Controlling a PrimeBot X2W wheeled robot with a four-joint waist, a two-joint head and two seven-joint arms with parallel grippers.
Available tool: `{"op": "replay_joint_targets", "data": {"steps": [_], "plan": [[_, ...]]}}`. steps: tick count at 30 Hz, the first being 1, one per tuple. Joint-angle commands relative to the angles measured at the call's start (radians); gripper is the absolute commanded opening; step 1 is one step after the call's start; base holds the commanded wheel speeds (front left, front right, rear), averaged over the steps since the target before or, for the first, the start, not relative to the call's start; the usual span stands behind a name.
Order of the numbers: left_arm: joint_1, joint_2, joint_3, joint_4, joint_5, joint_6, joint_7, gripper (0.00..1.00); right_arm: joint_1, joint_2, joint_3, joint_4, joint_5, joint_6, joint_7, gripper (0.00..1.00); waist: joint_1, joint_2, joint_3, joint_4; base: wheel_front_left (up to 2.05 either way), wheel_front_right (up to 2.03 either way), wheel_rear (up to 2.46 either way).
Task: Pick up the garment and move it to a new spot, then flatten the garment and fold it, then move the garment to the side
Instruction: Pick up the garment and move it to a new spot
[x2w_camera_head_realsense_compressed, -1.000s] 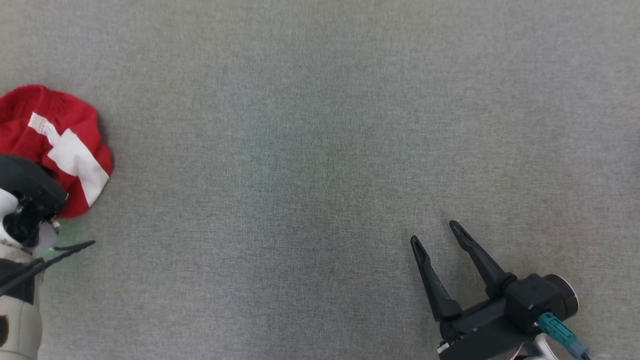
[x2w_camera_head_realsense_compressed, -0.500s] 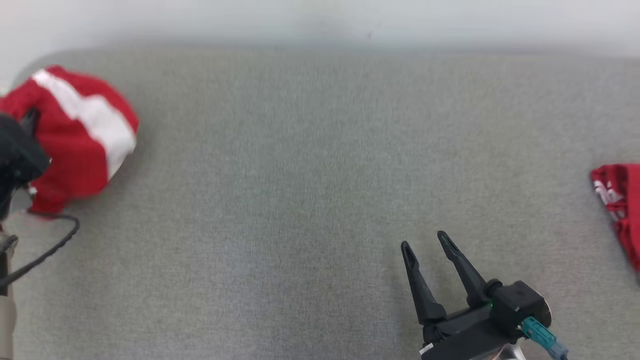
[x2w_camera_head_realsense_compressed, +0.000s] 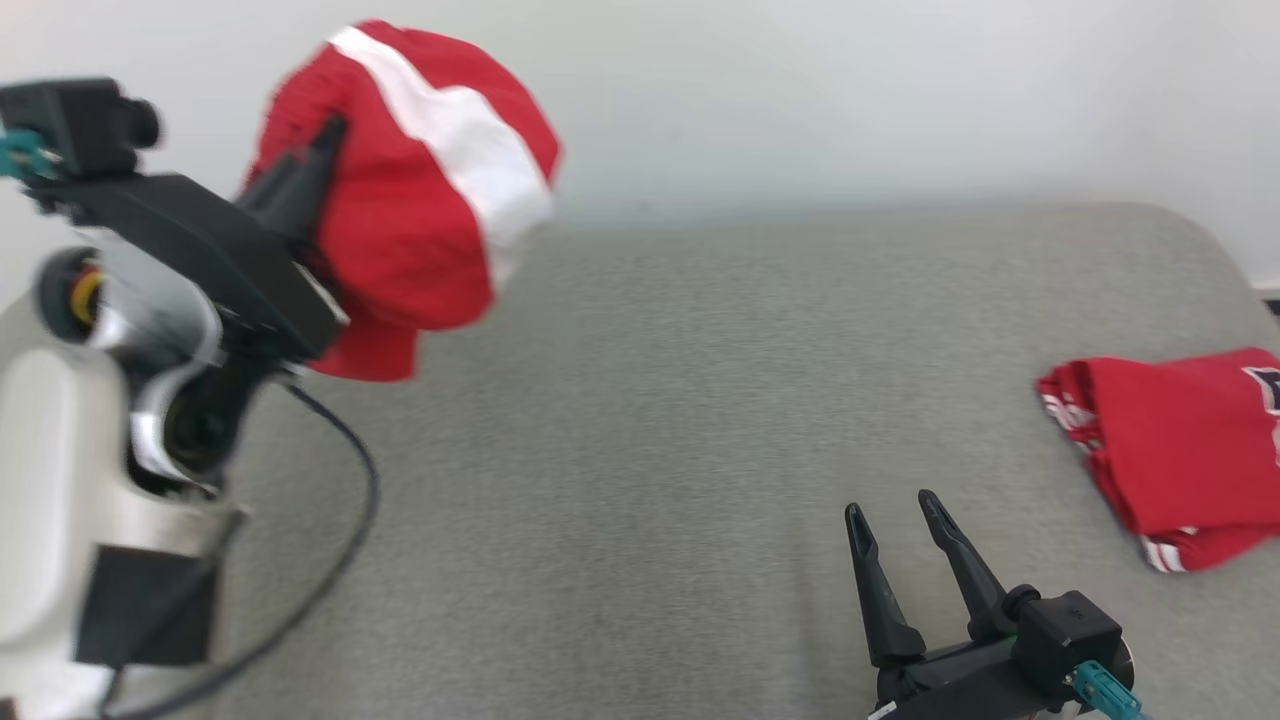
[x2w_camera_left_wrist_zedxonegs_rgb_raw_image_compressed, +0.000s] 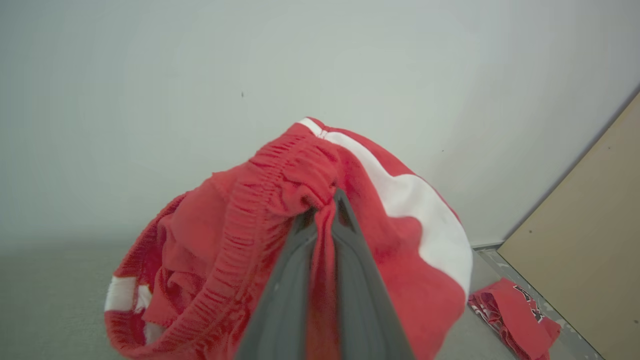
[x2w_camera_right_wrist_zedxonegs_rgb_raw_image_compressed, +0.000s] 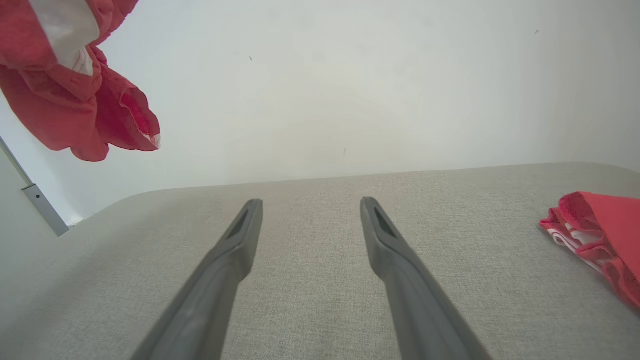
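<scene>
left gripper (x2w_camera_left_wrist_zedxonegs_rgb_raw_image_compressed: 324, 202) is pressed together on the red fabric garment with the broad white stripe (x2w_camera_head_realsense_compressed: 420, 230). in the left wrist view both dark fingers (x2w_camera_left_wrist_zedxonegs_rgb_raw_image_compressed: 285, 290) are nearly touching, with a fold of the ribbed elastic edge pinched between the tips. the garment is bunched, not flat. it is up in the air at the left of the grey fabric-covered table (x2w_camera_head_realsense_compressed: 650, 400), clear of the surface, and in the head view most of it sits against the plain white wall (x2w_camera_head_realsense_compressed: 800, 90). it drapes over and around the fingers, white stripe on the side facing the table middle. that part of the head view is blurred, so no finer fold detail there.

the right wrist view has the same garment (x2w_camera_right_wrist_zedxonegs_rgb_raw_image_compressed: 65, 115) hanging at top left, above table level, with a grey metal rail (x2w_camera_right_wrist_zedxonegs_rgb_raw_image_compressed: 42, 210) below it.

right gripper (x2w_camera_head_realsense_compressed: 890, 503) is spread wide and holds nothing. it's low over the near right part of the table, fingers pointing toward the far edge and well apart from the held garment.

a second red cloth item, folded, with white trim (x2w_camera_head_realsense_compressed: 1180, 440), lies on the table at the far right, apart from both grippers. a dark printed mark on it is too small to read.

a black cable (x2w_camera_head_realsense_compressed: 372, 490) loops off the left arm's wrist. a tan flat board (x2w_camera_left_wrist_zedxonegs_rgb_raw_image_compressed: 590, 225) stands at the right edge of the left wrist view, behind the folded item.
</scene>
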Motion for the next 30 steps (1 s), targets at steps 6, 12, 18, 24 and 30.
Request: {"op": "replay_joint_targets", "data": {"steps": [6,12,18,24,30], "plan": [[0.104,-0.106,-0.083,-0.083,0.029,0.021,-0.05,0.0,0.009,0.011,-0.005,-0.001,-0.008,-0.003,-0.009,1.0,0.0002,0.0,-0.006,-0.151,0.0,0.0,0.0],[0.179,-0.168,-0.167,-0.003,0.061,0.063,-0.103,0.0,-0.008,0.017,0.003,0.006,0.006,-0.003,-0.017,1.0,0.0002,0.0,0.028,-0.215,0.0,0.0,0.0],[0.218,-0.186,-0.257,0.206,0.13,0.099,-0.187,0.0,-0.032,0.02,0.018,0.026,0.021,-0.003,-0.033,1.0,0.0002,0.0,0.063,-0.251,0.0,0.0,0.0],[0.187,-0.195,-0.324,0.41,0.143,0.095,-0.293,1.0,-0.05,0.022,0.023,0.043,0.027,-0.003,-0.049,1.0,0.0002,0.0,0.088,-0.248,0.0,0.0,0.0],[0.175,-0.196,-0.4,0.438,0.071,0.081,-0.434,1.0,-0.042,0.022,-0.003,0.057,0.021,-0.003,-0.054,1.0,0.0002,0.0,0.069,-0.199,0.0,0.0,0.0]]}}
